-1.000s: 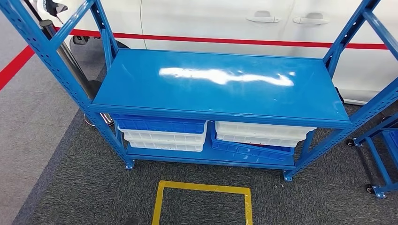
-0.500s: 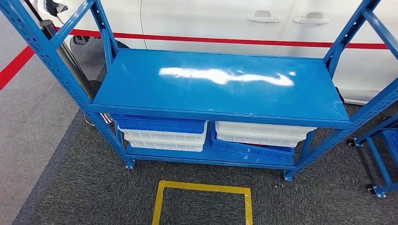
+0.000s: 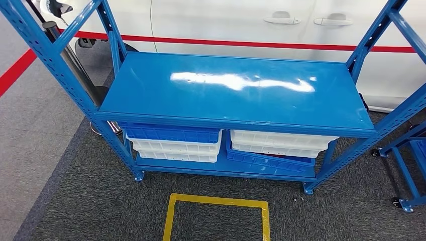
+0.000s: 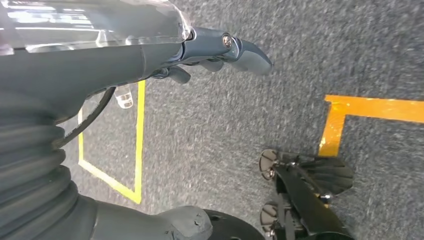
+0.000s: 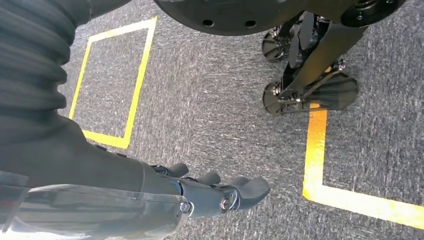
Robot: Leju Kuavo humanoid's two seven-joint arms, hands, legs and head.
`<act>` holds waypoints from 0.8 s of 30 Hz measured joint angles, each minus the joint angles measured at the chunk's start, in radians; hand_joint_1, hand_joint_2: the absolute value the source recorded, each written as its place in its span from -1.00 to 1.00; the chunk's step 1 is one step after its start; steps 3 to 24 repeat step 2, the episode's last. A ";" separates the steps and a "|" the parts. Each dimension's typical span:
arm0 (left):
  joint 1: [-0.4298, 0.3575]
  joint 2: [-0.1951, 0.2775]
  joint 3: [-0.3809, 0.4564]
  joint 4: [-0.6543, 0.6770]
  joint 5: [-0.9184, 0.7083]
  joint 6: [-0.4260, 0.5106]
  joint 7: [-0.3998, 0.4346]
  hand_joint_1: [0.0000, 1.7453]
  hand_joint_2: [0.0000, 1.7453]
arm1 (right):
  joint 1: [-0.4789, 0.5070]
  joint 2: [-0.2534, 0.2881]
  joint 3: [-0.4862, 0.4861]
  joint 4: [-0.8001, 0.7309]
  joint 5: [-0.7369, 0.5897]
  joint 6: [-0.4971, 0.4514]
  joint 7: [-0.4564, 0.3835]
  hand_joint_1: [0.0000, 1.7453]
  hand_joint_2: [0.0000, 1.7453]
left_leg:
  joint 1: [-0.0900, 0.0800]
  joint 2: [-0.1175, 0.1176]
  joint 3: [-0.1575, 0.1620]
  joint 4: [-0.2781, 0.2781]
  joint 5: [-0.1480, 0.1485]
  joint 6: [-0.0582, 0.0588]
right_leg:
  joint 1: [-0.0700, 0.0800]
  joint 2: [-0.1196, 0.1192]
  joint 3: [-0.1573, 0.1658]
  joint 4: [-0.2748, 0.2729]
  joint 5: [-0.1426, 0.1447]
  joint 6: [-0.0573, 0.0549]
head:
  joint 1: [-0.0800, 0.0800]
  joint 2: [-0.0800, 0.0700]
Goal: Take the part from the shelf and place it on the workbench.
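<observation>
A blue metal shelf (image 3: 236, 95) stands straight ahead in the head view, its glossy top board showing only a glare patch. On its lower board sit stacked white and blue bins (image 3: 173, 143) on the left and two white bins (image 3: 281, 143) over a tilted blue one (image 3: 266, 159) on the right; their contents are hidden but for something red in the tilted one. My left hand (image 4: 215, 50) hangs over the grey carpet with its fingers stretched out and nothing in it. My right hand (image 5: 215, 192) hangs the same way, fingers apart and holding nothing.
A yellow taped square (image 3: 216, 218) marks the carpet in front of the shelf. A white car (image 3: 241, 25) with a red barrier belt in front stands close behind it. A second blue rack on wheels (image 3: 409, 165) stands at the right, and a dark pole (image 3: 75, 60) leans at the left.
</observation>
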 joint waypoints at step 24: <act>0.009 0.007 -0.032 -0.006 0.041 -0.011 0.009 -1.00 1.00 | 0.006 -0.003 0.012 -0.007 -0.010 0.004 0.003 -1.00 1.00 | 0.000 0.000 0.000 0.000 0.000 0.000 | 0.000 0.000 0.000 0.000 0.000 0.000 | 0.000 0.000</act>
